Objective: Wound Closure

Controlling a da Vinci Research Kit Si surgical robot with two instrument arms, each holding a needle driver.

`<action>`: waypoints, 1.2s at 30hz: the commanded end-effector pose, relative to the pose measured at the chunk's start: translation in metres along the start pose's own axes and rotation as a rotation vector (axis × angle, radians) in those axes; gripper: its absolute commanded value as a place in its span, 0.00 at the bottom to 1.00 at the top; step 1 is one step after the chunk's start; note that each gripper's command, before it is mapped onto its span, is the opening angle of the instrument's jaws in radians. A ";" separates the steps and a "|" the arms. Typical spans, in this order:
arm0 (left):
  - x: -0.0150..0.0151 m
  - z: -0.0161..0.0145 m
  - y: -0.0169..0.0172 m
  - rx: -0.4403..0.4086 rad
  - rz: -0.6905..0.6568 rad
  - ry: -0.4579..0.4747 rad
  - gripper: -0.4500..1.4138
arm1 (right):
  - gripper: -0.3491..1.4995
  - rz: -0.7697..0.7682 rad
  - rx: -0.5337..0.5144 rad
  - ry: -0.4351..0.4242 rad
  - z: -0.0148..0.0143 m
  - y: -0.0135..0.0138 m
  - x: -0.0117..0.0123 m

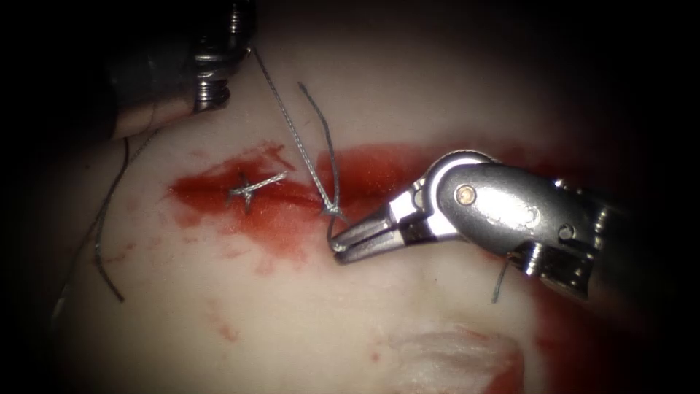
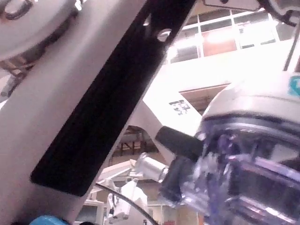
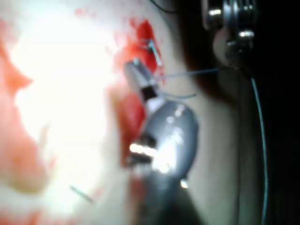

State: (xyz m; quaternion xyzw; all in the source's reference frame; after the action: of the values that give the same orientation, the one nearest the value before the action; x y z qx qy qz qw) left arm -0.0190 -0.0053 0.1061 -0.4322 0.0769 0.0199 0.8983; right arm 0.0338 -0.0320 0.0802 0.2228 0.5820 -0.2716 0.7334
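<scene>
**Right claw at the knot**

The right claw is nearly shut, its tips on the thread just under a small knot on the cut. The thread runs tight from the knot up to the left claw, which is at the top left; I cannot tell how that claw stands. A loose end sticks up beside it. An older stitch sits to the left in the red fluid on the tissue. I cannot see the needle.

No text, label, brand, number or sign can be read in any of the views. The left wrist view has a small dark patterned mark on a pale panel, too blurred to read.
</scene>
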 end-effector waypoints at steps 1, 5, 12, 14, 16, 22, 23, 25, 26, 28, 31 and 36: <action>-0.0006 0.0005 0.0012 -0.005 -0.005 0.000 0.00 | 0.00 -0.017 0.011 -0.017 0.0000 0.0016 -0.0001; -0.0011 0.0007 0.0011 -0.005 -0.006 0.011 0.00 | 0.00 -0.120 0.134 -0.194 0.0018 0.0025 -0.0001; -0.0027 0.0014 0.0006 -0.037 0.142 0.206 0.00 | 0.00 -0.332 0.327 -0.421 0.0049 0.0029 -0.0003; -0.0041 0.0018 -0.0004 -0.079 0.223 0.327 0.00 | 0.00 -0.375 0.336 -0.425 0.0057 0.0034 -0.0010; -0.0053 0.0023 -0.0009 -0.136 0.259 0.324 0.00 | 0.00 -0.409 0.349 -0.427 0.0063 0.0029 -0.0013; -0.0068 0.0034 0.0007 -0.175 0.276 0.358 0.00 | 0.00 -0.441 0.354 -0.430 0.0065 0.0012 -0.0009; -0.0071 0.0037 0.0013 -0.176 0.274 0.364 0.00 | 0.00 -0.448 0.340 -0.437 0.0063 0.0009 -0.0007; -0.0071 0.0039 0.0017 -0.186 0.287 0.362 0.00 | 0.00 -0.453 0.328 -0.446 0.0062 0.0008 -0.0005; -0.0072 0.0039 0.0019 -0.193 0.299 0.366 0.00 | 0.00 -0.459 0.300 -0.453 0.0060 0.0008 -0.0001; -0.0073 0.0041 0.0020 -0.199 0.299 0.371 0.00 | 0.00 -0.460 0.295 -0.452 0.0059 0.0007 0.0003; -0.0075 0.0042 0.0021 -0.202 0.303 0.391 0.00 | 0.00 -0.469 0.288 -0.454 0.0058 0.0004 0.0007; -0.0075 0.0042 0.0021 -0.200 0.301 0.405 0.00 | 0.00 -0.477 0.290 -0.455 0.0059 0.0002 0.0007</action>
State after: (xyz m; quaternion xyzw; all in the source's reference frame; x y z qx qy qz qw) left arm -0.0256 -0.0019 0.1088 -0.4955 0.3152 0.0779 0.8056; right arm 0.0376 -0.0366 0.0807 0.1191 0.3944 -0.5568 0.7212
